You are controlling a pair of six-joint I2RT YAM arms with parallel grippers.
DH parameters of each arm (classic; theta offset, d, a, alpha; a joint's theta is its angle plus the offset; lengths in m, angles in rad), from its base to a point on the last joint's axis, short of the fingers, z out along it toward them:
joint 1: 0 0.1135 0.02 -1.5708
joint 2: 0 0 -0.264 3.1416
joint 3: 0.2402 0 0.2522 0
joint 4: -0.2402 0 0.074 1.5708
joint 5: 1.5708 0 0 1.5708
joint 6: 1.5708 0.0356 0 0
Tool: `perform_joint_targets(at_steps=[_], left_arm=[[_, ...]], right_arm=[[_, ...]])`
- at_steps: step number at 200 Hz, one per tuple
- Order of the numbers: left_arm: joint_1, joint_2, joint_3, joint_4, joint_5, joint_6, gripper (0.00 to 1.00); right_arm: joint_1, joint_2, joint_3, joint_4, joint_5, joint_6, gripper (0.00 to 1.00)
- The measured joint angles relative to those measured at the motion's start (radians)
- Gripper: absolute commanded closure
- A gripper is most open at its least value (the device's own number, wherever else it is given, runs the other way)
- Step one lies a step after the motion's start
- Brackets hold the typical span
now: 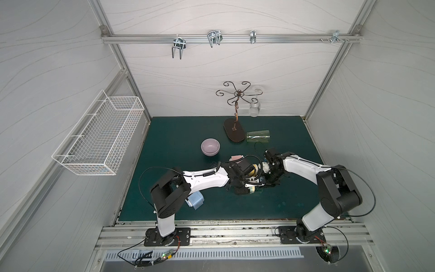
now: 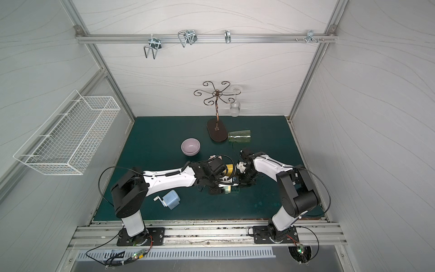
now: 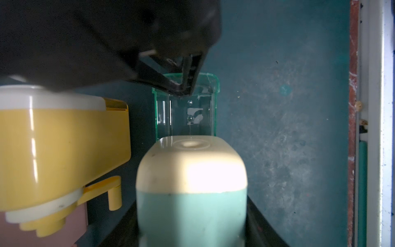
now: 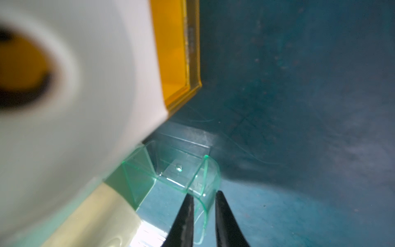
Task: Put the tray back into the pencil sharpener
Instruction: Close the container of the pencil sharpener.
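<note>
Tray [image 4: 181, 171], clear green, is being shown protruding from the cream end of the pencil sharpener [image 3: 191, 192], near the middle of the green mat [image 1: 188, 131] and just beside a yellow sharpener [image 3: 64, 154]. Its curved front wall is being straddled by the right gripper [image 4: 204, 198], fingers narrowly apart; a firm pinch cannot be told. The pencil sharpener is being clamped by the left gripper [image 3: 190, 213].

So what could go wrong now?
The right hand pinches only the thin front lip of the clear tray, so the tray might slip, or tilt and jam at the slot of the mint sharpener. The yellow sharpener sits very close beside them and could get bumped.
</note>
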Motion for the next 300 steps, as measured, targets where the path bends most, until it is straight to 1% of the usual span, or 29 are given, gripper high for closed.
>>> perform_joint_targets(at_steps=[54,93,130,167,196,231,249,282,300], left_arm=[[-0.002,0.000,0.000,0.000,-0.006,-0.003,0.64],[-0.004,0.000,0.000,0.000,-0.012,-0.003,0.64],[-0.005,0.000,0.000,-0.001,-0.013,-0.002,0.64],[-0.005,-0.004,-0.003,0.002,-0.012,0.005,0.64],[-0.013,-0.016,-0.025,0.029,-0.019,0.036,0.63],[-0.021,-0.022,-0.034,0.040,-0.028,0.048,0.64],[-0.023,-0.022,-0.034,0.043,-0.029,0.048,0.64],[-0.023,-0.022,-0.038,0.056,-0.031,0.048,0.64],[-0.023,-0.022,-0.038,0.054,-0.032,0.050,0.64]], right_arm=[[0.004,-0.010,0.003,-0.023,0.008,0.001,0.88],[0.008,-0.052,0.003,-0.045,0.009,-0.002,0.89],[0.008,-0.055,0.003,-0.049,0.008,-0.004,0.89],[0.019,-0.026,0.011,-0.053,0.003,-0.009,0.89],[0.043,0.009,0.033,-0.056,-0.015,-0.015,0.89],[0.053,0.013,0.043,-0.060,-0.028,-0.007,0.89],[0.053,0.014,0.041,-0.055,-0.042,0.012,0.87],[0.053,0.013,0.006,0.019,-0.121,0.069,0.73],[0.046,0.000,-0.019,0.034,-0.133,0.095,0.67]])
